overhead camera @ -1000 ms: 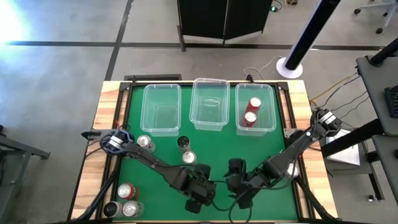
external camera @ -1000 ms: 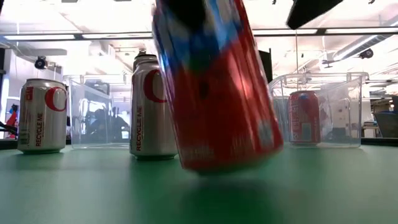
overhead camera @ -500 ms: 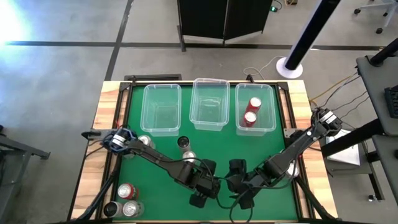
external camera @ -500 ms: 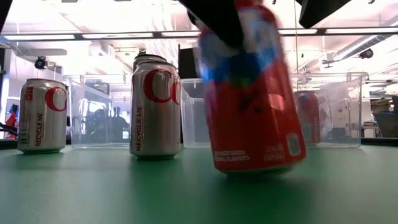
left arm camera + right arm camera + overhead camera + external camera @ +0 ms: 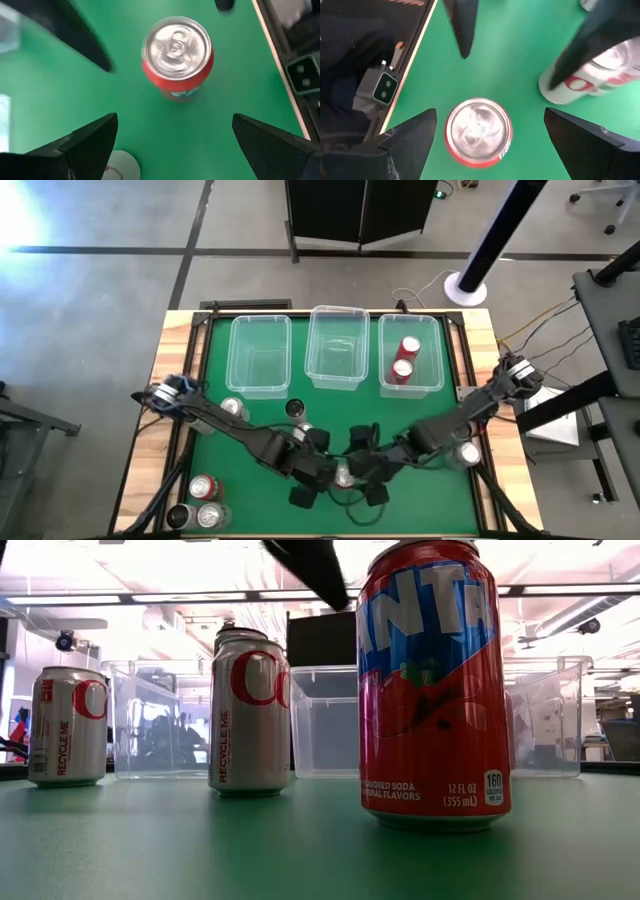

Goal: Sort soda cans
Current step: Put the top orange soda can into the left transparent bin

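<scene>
On the left edge of the bench (image 5: pixel 400 515), three cans (image 5: pixel 203 502) wait in the near corner, a red one among them, and a silver can (image 5: pixel 232 409) stands just in front of the left bin (image 5: pixel 259 355), which holds nothing. A black can (image 5: pixel 293 410) and another silver can (image 5: pixel 249 715) stand near the middle, all upright so the jaws can drop over them from above.

The left gripper (image 5: pixel 170 135) hangs with its jaws spread wide and holding nothing, looking straight down at a red can (image 5: pixel 177 56) that stands free on the green. That can sits between the two arms, probably set there so the right arm, which is closer to the matching bin, can take it.

The right gripper (image 5: pixel 487 125) hovers over the same red can, jaws wide apart and empty, one on each side of it. The middle bin (image 5: pixel 335 345) is empty. The right bin (image 5: pixel 410 353) already holds two red cans (image 5: pixel 405 359), so the red kind likely belongs there. One more can (image 5: pixel 467 453) stands by the right edge.
</scene>
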